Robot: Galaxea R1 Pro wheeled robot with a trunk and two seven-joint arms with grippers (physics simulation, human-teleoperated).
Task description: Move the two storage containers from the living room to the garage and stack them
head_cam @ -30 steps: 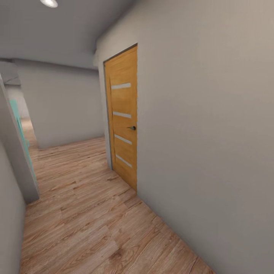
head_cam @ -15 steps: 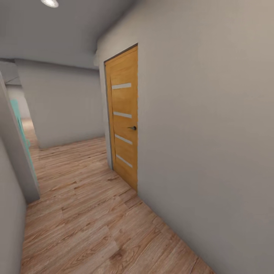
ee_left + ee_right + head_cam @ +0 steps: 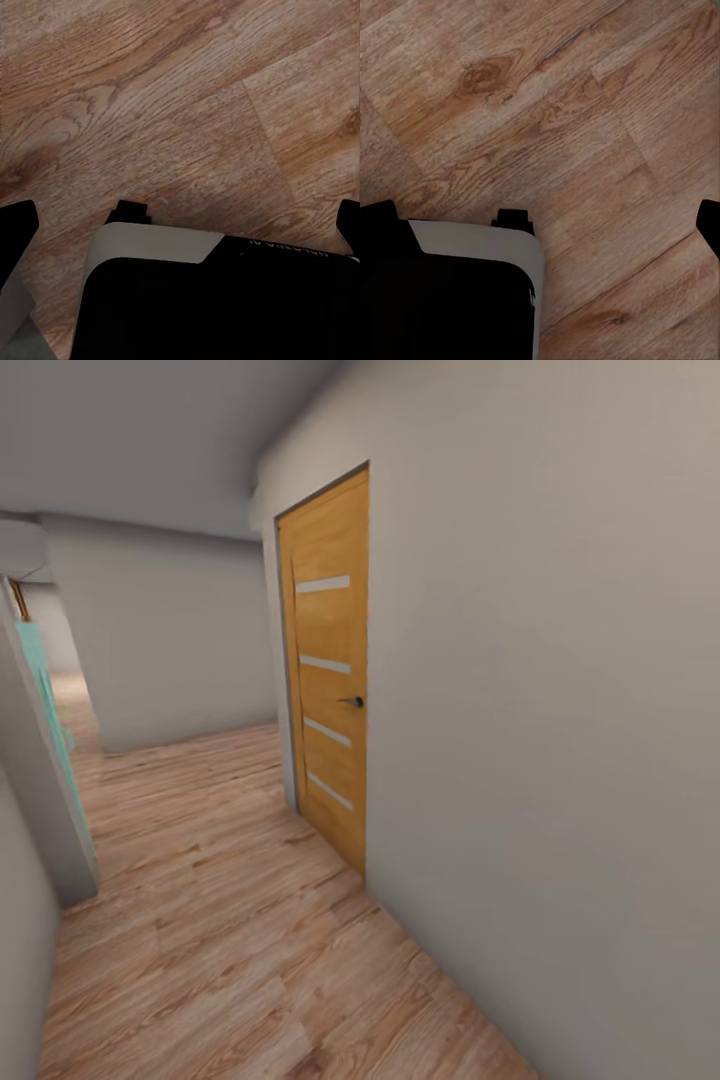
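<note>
Grey-walled hallway (image 3: 560, 710), wood plank floor (image 3: 220, 940)

Open corridor (image 3: 200, 880); shut door (image 3: 328, 660) rightward

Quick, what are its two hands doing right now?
Left gripper: open, holding nothing.
Right gripper: open, holding nothing.

A home hallway: wood plank floor (image 3: 220, 920), grey walls (image 3: 540, 710), orange door (image 3: 328, 670).
</note>
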